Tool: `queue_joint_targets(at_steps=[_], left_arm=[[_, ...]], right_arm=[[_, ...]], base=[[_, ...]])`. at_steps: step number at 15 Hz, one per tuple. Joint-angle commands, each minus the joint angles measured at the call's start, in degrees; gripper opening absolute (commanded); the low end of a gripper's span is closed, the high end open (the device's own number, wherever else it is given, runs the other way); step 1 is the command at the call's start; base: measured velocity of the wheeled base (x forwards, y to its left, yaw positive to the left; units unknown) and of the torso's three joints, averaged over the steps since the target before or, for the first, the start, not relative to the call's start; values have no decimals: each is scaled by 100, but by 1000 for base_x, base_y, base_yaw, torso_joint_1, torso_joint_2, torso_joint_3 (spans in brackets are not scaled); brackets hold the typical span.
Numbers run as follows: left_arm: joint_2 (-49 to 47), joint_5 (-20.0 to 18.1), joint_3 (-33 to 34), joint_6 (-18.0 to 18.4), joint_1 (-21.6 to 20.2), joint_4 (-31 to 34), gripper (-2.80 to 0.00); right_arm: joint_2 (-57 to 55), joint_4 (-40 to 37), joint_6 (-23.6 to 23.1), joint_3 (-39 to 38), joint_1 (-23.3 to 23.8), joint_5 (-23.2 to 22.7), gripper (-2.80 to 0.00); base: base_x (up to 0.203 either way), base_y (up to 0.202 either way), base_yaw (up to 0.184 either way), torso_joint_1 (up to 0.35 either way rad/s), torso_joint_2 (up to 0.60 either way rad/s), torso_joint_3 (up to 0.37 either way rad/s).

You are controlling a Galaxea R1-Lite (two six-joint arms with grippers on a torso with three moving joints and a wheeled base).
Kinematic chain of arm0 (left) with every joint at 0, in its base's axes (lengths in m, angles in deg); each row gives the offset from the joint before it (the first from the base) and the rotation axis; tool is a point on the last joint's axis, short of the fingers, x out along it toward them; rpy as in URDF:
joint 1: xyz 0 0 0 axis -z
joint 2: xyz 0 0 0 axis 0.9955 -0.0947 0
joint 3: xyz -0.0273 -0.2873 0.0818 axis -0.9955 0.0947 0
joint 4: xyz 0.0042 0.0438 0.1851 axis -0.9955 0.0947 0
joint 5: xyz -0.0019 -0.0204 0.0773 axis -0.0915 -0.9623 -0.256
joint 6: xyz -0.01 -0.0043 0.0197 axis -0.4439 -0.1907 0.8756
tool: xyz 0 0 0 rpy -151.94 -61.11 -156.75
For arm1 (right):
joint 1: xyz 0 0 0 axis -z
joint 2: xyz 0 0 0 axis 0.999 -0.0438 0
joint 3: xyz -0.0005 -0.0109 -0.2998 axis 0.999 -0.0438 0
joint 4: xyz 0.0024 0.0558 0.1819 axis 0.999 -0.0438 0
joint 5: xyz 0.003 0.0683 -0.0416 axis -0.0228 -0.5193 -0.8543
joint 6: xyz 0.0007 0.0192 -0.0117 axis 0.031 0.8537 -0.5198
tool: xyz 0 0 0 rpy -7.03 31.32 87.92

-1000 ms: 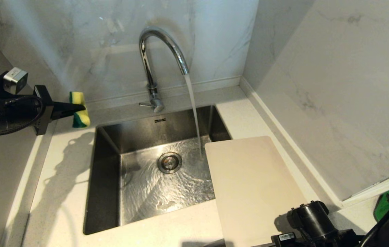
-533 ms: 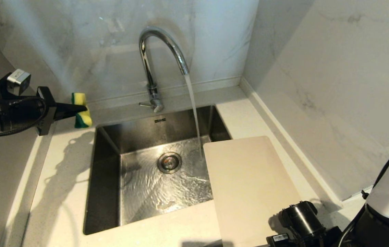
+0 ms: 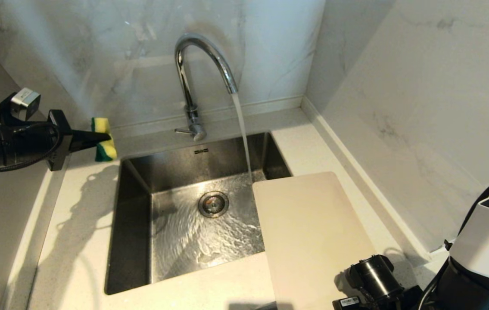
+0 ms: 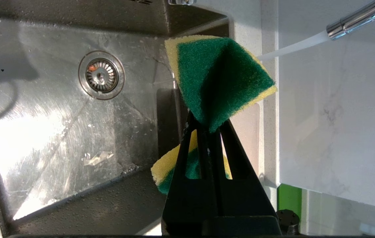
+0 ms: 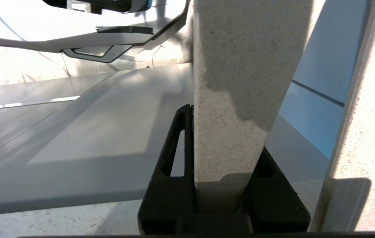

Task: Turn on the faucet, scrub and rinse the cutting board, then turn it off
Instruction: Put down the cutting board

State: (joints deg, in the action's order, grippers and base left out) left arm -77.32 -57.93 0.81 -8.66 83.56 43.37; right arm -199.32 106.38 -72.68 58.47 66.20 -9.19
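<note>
The cutting board (image 3: 313,234) is lying at the bench's right side, overhanging the sink's (image 3: 134,232) right rim, with the right hand (image 5: 222,158) clamping its near edge. Slide it leftward under the faucet's (image 3: 203,60) stream, while the left hand (image 3: 98,137), pinching the sponge (image 3: 103,138), is waiting near the sink's back-left corner.
</note>
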Motion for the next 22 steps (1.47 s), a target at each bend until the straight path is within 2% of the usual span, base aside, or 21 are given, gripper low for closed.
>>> queue_joint_targets(at_steps=[1, 3, 4, 11, 17, 20, 22], left_arm=[[-29, -17, -2, -33, -4, -65, -280], [-19, -11, 6, -33, -4, -76, -280], [-12, -11, -1, -39, -4, -76, -280], [187, -11, 15, -59, -4, -76, -280], [570, 26, -2, -165, 75, -24, -280], [714, 337, 15, -147, 70, 42, -280], [942, 398, 10, -140, 53, 244, -280]], right_arm=[[-13, 15, -49, 5, -16, -24, -280], [-4, 18, -49, 1, -16, -81, -280], [-4, 18, -49, 8, -16, -81, 0], [385, 15, -49, -119, -33, -164, 0], [1493, 18, -50, -599, -50, -221, 0], [2030, 18, -15, -647, -51, -257, 0], [2371, 37, 220, -613, -51, -442, 0]], base=[[0, 0, 0, 0, 0, 0], [0, 0, 0, 0, 0, 0], [0, 0, 0, 0, 0, 0], [0, 0, 0, 0, 0, 0], [0, 0, 0, 0, 0, 0], [0, 0, 0, 0, 0, 0], [0, 0, 0, 0, 0, 0]])
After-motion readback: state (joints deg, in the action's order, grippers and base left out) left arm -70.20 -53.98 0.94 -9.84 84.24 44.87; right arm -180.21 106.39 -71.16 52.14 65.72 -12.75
